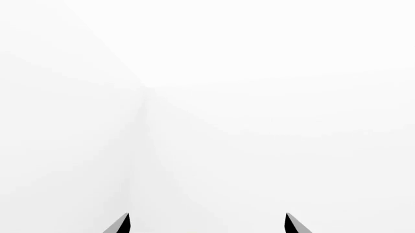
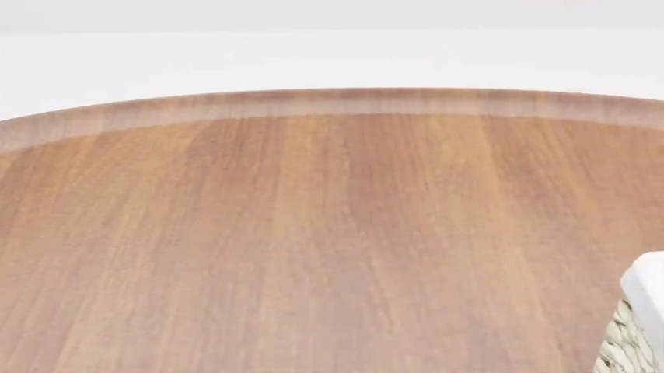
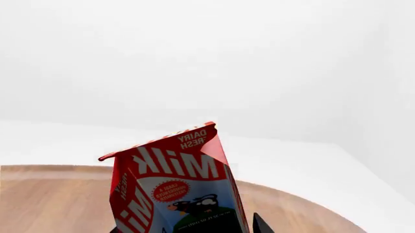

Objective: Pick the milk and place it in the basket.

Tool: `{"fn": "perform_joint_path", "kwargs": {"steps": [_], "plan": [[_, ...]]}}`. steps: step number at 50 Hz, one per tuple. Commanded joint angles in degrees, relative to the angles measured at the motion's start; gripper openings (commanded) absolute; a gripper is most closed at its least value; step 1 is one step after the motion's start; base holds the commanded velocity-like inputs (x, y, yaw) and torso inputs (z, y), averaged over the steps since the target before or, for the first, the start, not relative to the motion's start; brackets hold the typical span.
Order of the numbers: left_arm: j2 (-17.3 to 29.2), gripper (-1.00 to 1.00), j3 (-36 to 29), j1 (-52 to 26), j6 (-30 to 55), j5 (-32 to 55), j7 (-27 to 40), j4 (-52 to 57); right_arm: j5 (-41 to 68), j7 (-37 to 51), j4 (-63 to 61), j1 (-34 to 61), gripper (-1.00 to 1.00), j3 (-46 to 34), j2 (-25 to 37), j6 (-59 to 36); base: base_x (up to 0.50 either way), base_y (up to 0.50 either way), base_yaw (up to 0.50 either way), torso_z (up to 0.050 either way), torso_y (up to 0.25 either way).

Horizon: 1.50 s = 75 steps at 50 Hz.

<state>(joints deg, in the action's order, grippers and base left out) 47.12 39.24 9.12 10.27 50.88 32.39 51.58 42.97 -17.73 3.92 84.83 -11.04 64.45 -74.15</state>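
Milk first: the small red gable-top carton with white "Milk" lettering and a cow picture low on its face (image 3: pixel 178 189) fills the lower middle of the right wrist view, right up against that camera, so it sits at the right gripper (image 3: pixel 214 228). One dark fingertip (image 3: pixel 261 225) pokes up just beside the carton's edge; the other finger is hidden behind it. From that I judge the jaws are closed on the carton, though the contact itself is out of sight. The lettering reads mirror-reversed to this camera, and the carton's long axis runs straight out along the fingers, with its gable end farthest from the wrist.

Behind it lies the round brown wooden table (image 3: pixel 52 199), so the right arm looks to be holding its load clear above the tabletop.

The cream woven wicker basket with its white cloth liner (image 2: pixel 645 295) shows only as a corner at the head view's lower right edge. That puts it on the right arm's side, and this arm is the nearer one.

The left gripper (image 1: pixel 207 223) has its two dark tips well apart, holding nothing, facing blank white.
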Motion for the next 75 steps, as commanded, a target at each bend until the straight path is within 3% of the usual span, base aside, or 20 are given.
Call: {"fn": "perform_joint_path", "kwargs": {"steps": [1,30,49,75], "plan": [[-1.2,1.0,0.8,0.5,0.3,-1.5,-1.4,0.9,-2.6,-0.9,-0.3,-2.6,-1.0,-1.5,0.2,-2.6,0.0,0.0,0.0,0.0,0.0],[-0.8,1.0,1.1,0.6,0.3,-1.1,-1.0,0.9,5.5,-3.0,-4.5,-12.4,-1.0,-0.9,2.9,-9.0,0.0,0.0,0.0,0.001,0.001],[-0.8,1.0,1.1,0.8,0.0,-1.1,-1.2,0.8,6.4,3.4,-0.6,-19.3,-1.0,5.7,1.0,-7.7,0.0,0.0,0.0,0.001,0.001],[-1.0,1.0,0.7,0.6,-0.2,-1.8,-0.9,0.6,4.8,6.1,0.4,-24.9,-1.0,6.5,0.8,-3.3,0.0,0.0,0.0,0.0,0.001]]}}
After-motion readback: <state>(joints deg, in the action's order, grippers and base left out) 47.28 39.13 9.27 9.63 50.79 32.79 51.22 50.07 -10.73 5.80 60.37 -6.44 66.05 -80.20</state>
